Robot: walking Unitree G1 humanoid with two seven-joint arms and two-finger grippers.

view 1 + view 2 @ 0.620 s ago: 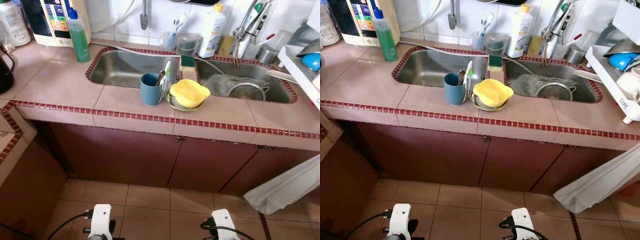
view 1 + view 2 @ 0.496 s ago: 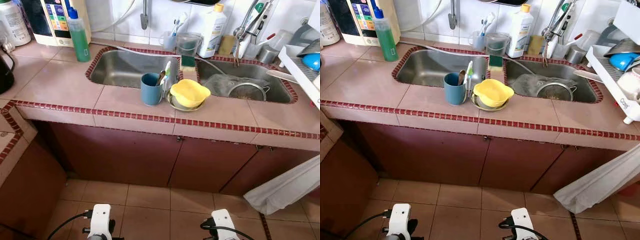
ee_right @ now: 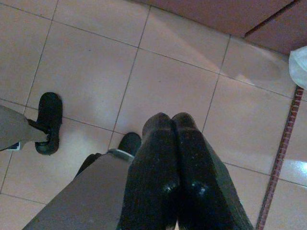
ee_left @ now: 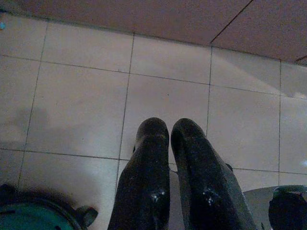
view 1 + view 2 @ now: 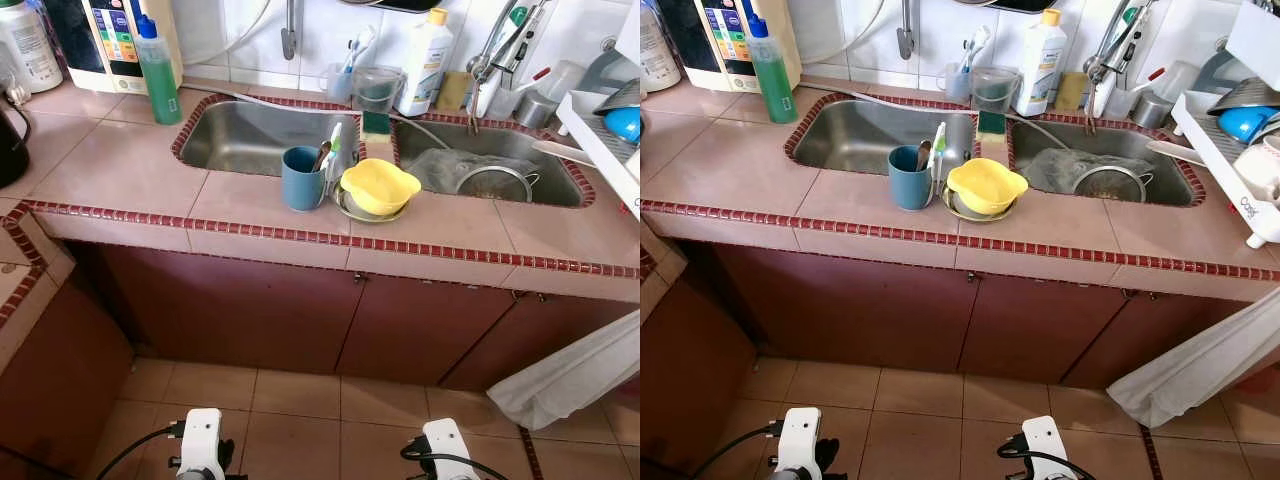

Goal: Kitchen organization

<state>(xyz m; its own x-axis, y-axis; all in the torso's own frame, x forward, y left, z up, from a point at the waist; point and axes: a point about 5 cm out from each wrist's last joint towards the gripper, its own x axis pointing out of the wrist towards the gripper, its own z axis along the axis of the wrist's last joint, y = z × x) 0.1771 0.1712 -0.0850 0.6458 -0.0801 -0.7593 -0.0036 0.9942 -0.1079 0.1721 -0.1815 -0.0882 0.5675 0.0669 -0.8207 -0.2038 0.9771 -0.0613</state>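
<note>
Left eye view: blue cup (image 5: 301,179), yellow bowl (image 5: 378,186) unsorted on tabletop (image 5: 120,170); left gripper (image 4: 165,132), right gripper (image 3: 171,122) closed, lowered, empty.

Dish rack (image 5: 1240,150) and black kettle (image 5: 12,140) cut off by picture edges.

We are in a home kitchen. We face a pink tiled counter with a dark red mosaic edge (image 5: 300,238), set with a double stainless steel sink (image 5: 250,135). A tall green bottle of dish liquid (image 5: 157,70) stands by the wall, a white dish rack (image 5: 1240,170) holds washed crockery, and dark red cabinet doors (image 5: 230,310) close the space beneath.
</note>
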